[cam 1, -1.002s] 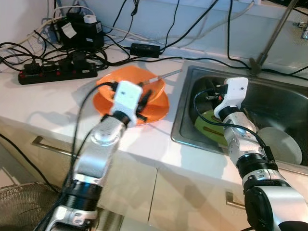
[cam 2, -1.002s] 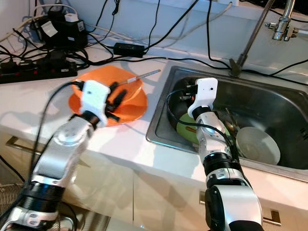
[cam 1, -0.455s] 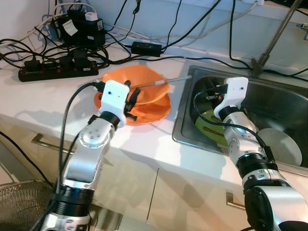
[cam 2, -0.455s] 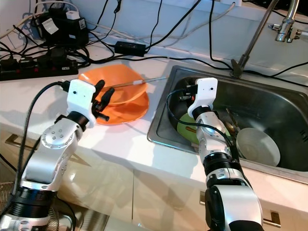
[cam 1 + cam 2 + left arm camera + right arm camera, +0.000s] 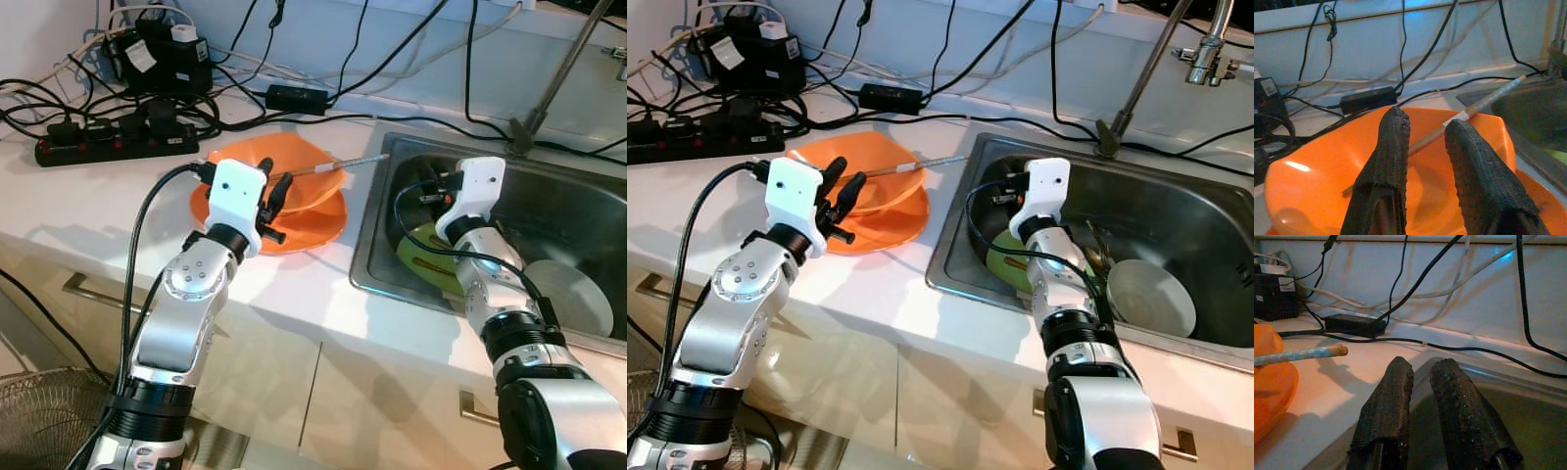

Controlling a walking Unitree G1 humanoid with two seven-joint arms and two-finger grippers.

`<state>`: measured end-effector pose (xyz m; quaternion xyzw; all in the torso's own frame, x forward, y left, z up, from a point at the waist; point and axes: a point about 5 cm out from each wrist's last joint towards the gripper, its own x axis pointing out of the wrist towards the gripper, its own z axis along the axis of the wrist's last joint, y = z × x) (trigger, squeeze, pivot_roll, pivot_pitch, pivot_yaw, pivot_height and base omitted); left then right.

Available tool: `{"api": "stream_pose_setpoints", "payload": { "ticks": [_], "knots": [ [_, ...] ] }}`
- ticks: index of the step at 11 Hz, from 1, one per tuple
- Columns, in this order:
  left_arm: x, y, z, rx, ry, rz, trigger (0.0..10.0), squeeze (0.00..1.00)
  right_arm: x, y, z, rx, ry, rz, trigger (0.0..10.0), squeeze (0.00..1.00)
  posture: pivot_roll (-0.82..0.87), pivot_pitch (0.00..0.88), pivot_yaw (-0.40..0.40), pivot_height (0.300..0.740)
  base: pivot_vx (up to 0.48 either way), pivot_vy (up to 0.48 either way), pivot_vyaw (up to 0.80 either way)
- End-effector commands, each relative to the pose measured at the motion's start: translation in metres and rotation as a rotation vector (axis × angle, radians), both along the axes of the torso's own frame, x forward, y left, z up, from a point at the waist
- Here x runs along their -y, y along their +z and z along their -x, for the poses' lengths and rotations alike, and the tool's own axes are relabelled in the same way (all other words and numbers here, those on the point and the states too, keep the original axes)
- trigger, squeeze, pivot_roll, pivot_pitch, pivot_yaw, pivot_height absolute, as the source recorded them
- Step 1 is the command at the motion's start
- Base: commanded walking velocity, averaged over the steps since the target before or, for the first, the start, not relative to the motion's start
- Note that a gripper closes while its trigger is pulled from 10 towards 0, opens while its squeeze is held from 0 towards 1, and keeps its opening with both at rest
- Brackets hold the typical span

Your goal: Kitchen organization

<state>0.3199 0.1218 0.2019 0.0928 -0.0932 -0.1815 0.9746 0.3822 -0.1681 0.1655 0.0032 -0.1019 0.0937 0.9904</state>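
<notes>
Left eye view: left gripper (image 5: pixel 276 196) hovers at the near rim of the shallow orange plastic bowl (image 5: pixel 294 179), fingers (image 5: pixel 1391 147) parted, nothing between them. Bowl rests on a flat orange plastic plate (image 5: pixel 315 225) on the white desk (image 5: pixel 98 206), just beside the sink's left edge. A thin wooden stick with pale patterned end (image 5: pixel 338 164) lies tilted across the bowl, its far tip reaching out over the desk toward the sink; in the left wrist view the stick (image 5: pixel 1484 103) passes behind the fingertips, cannot tell if touching.

Right gripper (image 5: pixel 1420 396) sits over the left side of the stainless steel sink (image 5: pixel 578 211), fingers a little apart, empty. Below the right arm a round green dish (image 5: pixel 421 250) lies in the sink; a white round bowl (image 5: pixel 573 294) sits to its right, apart from it.

Farther back on the desk: black power strip with red switches (image 5: pixel 113 147), black power adapter block (image 5: pixel 162 64), small black rectangular power brick (image 5: pixel 296 99), tangled black and white cables (image 5: pixel 392 59) along the wall. Angled metal faucet pipe (image 5: pixel 554 83) rises behind the sink.
</notes>
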Motion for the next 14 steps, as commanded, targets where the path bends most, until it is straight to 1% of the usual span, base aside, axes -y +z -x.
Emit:
{"api": "stream_pose_setpoints", "payload": {
  "ticks": [1,3,6,9,13,14],
  "knots": [
    [0.003,0.002,0.001,0.001,-0.02,0.003,10.0,0.0,0.004,0.007,-0.002,0.012,-0.005,-0.003,10.0,0.0,0.24,0.016,-0.085,0.74,0.0,0.0,0.0],
    [0.002,-0.006,0.0,-0.03,-0.007,-0.009,10.0,0.0,0.004,0.007,-0.003,0.012,-0.007,-0.004,10.0,0.0,0.24,0.016,-0.085,0.74,0.0,0.0,0.0],
    [-0.006,-0.015,-0.001,-0.085,0.031,-0.045,10.0,0.0,0.005,0.007,-0.002,0.009,-0.007,-0.001,10.0,0.0,0.24,0.019,-0.085,0.74,0.0,0.0,0.0],
    [-0.016,-0.021,-0.003,-0.123,0.103,-0.07,10.0,0.0,0.004,0.007,-0.002,0.008,-0.007,0.0,10.0,0.0,0.24,0.02,-0.086,0.74,0.0,0.0,0.0],
    [-0.033,-0.016,-0.007,-0.101,0.204,-0.074,10.0,0.0,0.006,0.008,-0.003,0.011,-0.011,0.0,10.0,0.0,0.24,0.018,-0.087,0.74,0.0,0.0,0.0],
    [-0.039,-0.011,-0.008,-0.081,0.239,-0.074,10.0,0.0,0.006,0.008,-0.003,0.013,-0.012,0.0,10.0,0.0,0.25,0.015,-0.087,0.74,0.0,0.0,0.0]
  ]
}}
